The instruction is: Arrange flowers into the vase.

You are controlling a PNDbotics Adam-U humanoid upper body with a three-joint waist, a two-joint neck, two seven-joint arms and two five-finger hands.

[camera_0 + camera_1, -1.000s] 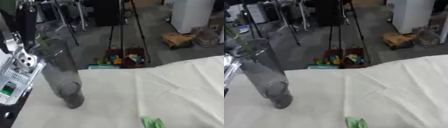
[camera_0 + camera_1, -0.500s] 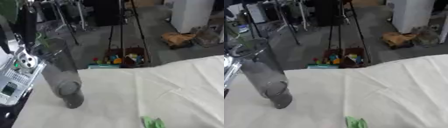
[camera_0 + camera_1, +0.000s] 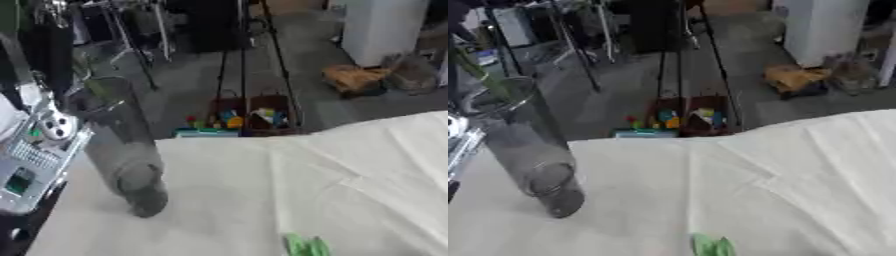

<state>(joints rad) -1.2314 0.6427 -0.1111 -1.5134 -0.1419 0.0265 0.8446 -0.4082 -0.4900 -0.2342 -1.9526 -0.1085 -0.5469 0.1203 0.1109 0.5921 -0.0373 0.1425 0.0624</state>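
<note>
A tall clear glass vase stands tilted on the white cloth at the left, its mouth leaning away toward the upper left. A thin green stem slants down into its mouth. A bit of green leaf lies at the cloth's near edge. My left arm's silver and black parts sit right beside the vase on its left, with a dark upright part above them. The hand itself is blurred, so its hold cannot be made out. My right hand does not show.
Past the table's far edge the floor holds a crate of colourful toys, black tripod legs, a white cabinet and a brown bundle. The cloth is creased toward the right.
</note>
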